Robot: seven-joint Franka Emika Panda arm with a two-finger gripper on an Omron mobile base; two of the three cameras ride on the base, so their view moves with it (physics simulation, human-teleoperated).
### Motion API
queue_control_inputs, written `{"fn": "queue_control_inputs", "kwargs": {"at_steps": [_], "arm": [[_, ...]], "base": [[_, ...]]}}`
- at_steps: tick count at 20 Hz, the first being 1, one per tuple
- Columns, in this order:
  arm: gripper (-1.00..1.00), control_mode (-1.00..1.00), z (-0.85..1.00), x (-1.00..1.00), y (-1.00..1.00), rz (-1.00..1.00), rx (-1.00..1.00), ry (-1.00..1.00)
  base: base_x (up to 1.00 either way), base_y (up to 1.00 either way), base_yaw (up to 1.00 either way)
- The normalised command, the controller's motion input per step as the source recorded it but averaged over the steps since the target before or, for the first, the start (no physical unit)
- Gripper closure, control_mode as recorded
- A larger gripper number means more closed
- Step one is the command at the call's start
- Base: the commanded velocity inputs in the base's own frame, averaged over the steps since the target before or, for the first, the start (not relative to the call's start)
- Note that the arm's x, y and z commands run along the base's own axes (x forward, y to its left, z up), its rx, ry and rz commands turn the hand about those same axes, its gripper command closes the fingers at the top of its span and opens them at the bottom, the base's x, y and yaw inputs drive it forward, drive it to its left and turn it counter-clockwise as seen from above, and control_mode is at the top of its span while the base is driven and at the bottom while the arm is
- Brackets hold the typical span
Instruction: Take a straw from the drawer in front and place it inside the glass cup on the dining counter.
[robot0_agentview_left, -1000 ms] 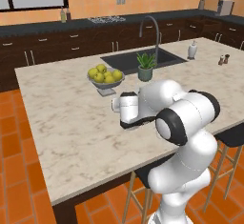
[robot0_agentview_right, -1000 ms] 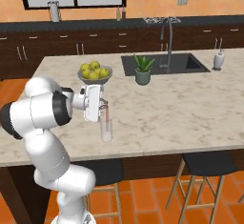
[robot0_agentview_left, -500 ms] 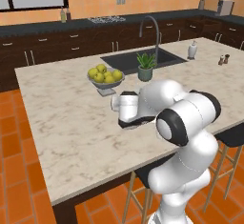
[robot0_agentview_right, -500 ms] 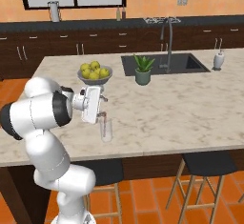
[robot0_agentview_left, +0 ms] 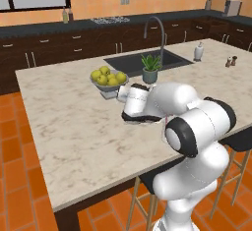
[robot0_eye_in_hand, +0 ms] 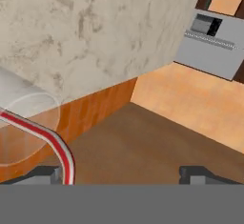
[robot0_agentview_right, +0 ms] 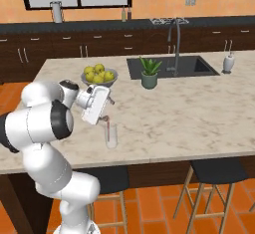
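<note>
Standing in the glass cup point(robot0_agentview_right: 111, 136), the straw point(robot0_agentview_right: 105, 126) sits just below the gripper point(robot0_agentview_right: 105, 112).

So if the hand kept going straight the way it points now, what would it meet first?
Probably nothing on the dining counter: the hand points past its edge toward the floor, with the glass cup and straw off to one side. Depth is unclear.

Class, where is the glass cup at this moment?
In the right base view, the glass cup stands on the dining counter near its front edge, just below the pincer, holding the straw.
</note>
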Motion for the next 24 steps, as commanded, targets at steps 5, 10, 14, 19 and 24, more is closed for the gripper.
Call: {"fn": "queue_control_inputs", "kwargs": {"at_steps": [5,10,14,19,24], "arm": [[-1.00,-1.00,0.01,0.01,0.00,-0.04,0.28,0.02],[-1.00,-1.00,-0.07,0.07,0.00,-0.04,0.30,0.07],[-1.00,-1.00,-0.09,-0.02,0.00,-0.03,0.29,0.01],[-1.00,-1.00,-0.14,-0.01,0.00,-0.03,0.28,0.01],[-1.00,-1.00,-0.09,0.00,0.00,-0.03,0.26,0.00]], "base": [[0.00,0.00,0.00],[0.00,0.00,0.00],[0.00,0.00,0.00],[0.00,0.00,0.00],[0.00,0.00,0.00]]}}
